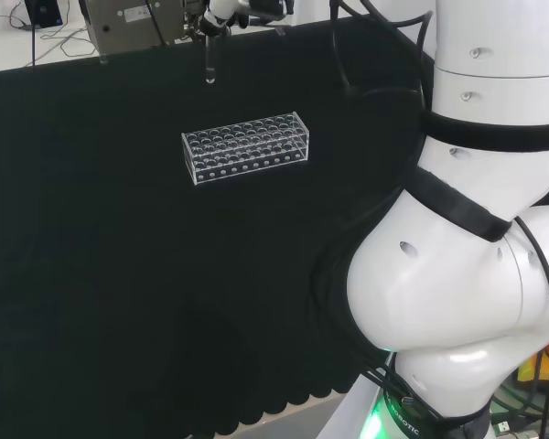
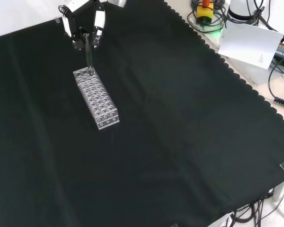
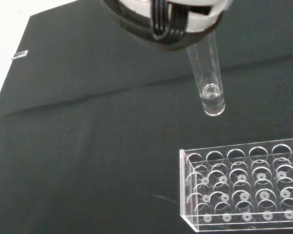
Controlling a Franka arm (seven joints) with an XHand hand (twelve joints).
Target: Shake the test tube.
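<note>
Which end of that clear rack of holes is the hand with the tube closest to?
In the front view, the hand holds the test tube above the rack end farthest from the camera; the opposite end lies nearer the camera, away from the tube.

A black cloth [image 2: 180, 142] with a scalloped edge covers the bench and takes up most of the front view. At that view's upper right, beyond the cloth's edge, lie a white sheet of paper [image 2: 248, 42], coiled black cables [image 2: 206, 19] and a yellow and red object [image 2: 207, 7]. In the head view's upper left, a grey metal box [image 1: 133, 23] stands behind the cloth on a pale surface with loose cables [image 1: 59, 37].
</note>
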